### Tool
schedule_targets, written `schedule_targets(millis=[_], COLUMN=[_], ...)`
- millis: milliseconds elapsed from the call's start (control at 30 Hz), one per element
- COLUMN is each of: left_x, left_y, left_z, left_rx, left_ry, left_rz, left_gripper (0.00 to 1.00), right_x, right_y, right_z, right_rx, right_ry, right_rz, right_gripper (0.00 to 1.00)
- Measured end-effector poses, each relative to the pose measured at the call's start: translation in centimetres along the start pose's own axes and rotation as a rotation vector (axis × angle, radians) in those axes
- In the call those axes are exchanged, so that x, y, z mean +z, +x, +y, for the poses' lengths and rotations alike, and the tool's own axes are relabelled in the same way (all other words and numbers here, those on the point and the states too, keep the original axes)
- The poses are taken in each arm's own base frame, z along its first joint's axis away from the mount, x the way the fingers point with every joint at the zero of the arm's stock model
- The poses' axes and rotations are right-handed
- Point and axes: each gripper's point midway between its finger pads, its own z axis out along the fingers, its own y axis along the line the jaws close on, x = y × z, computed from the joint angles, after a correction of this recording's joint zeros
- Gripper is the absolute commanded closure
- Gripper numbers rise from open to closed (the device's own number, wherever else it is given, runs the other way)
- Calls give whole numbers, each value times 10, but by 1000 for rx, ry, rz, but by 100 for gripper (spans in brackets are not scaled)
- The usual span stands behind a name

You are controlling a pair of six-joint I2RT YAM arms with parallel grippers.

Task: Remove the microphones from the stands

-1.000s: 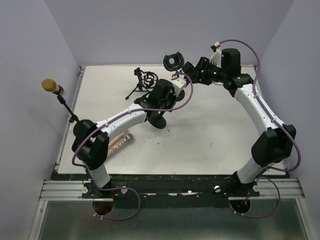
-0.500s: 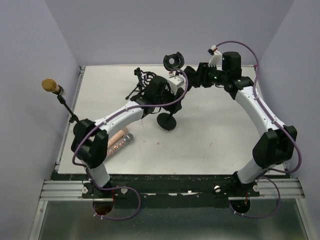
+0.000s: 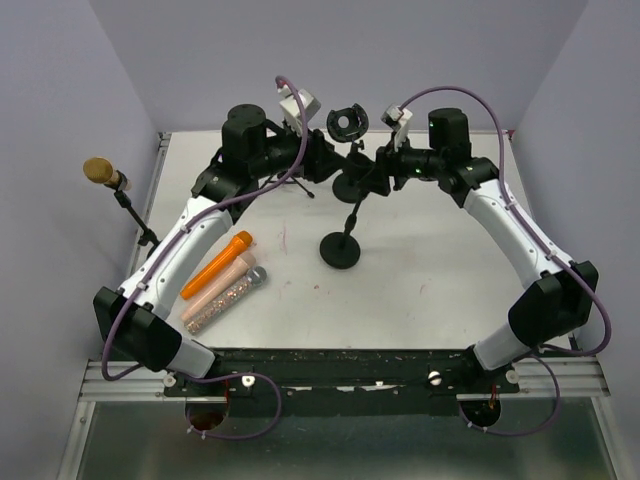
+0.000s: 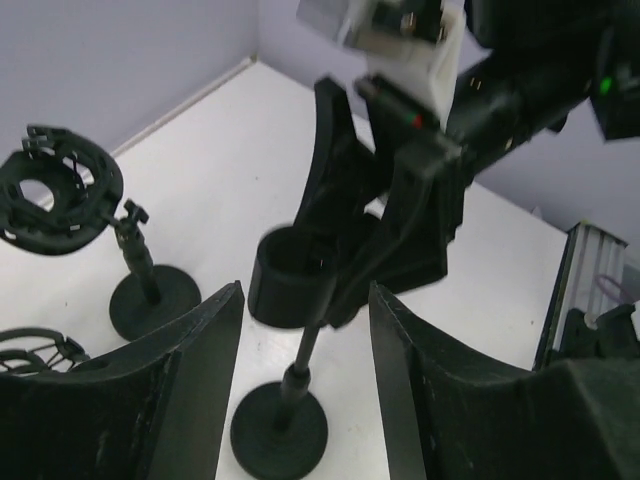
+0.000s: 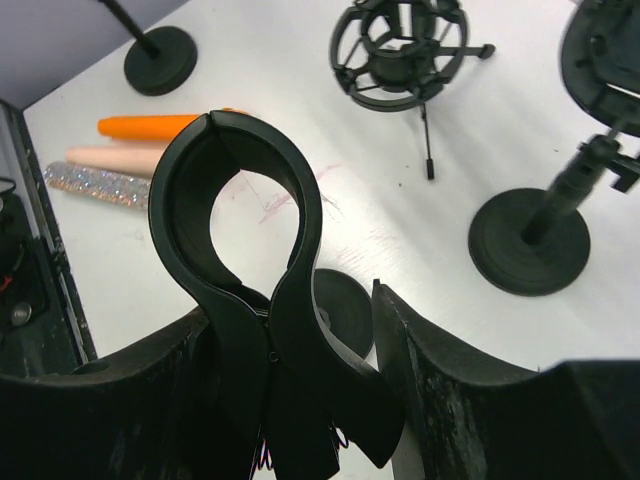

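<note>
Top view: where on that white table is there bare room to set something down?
The widest bare patch lies on the table's right side, between the round base of the clip stand and the right arm. The near middle strip, right of the three lying microphones, is also free. The back centre is crowded with shock mounts.

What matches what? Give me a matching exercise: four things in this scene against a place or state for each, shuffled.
1 orange mic
2 gold mic
3 clip
4 shock mount

A empty, in the right gripper
B on a stand, far left
C lying on the table
D on thin legs

Pairs: 1-C, 2-B, 3-A, 4-D
</note>
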Motion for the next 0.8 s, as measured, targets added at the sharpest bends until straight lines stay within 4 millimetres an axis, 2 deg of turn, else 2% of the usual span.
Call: schedule_targets(millis=[100,200,267,433,800], left_x=[0,7,16,40,25], left_y=[-32,-42,-34,18,45], left_z=[-8,-10,-8,8,4], left_rx=[-20,-39,-58,-138,-125], left_ry=[20,35,40,30,20], left_rz=[-69,-93,-76,36,46], left_gripper=[44,46,48,53,57], right_x=[5,6,5,1,16], right_y=[1,4,5,11,30], right_z=[14,20,22,28,41], right_rx=[-53,-65,-78,-109,-132], right_ry=[-45,-73,-82,-93,-138], right_rz=[9,12,10,3,49], right_gripper=[99,99,99,99,99])
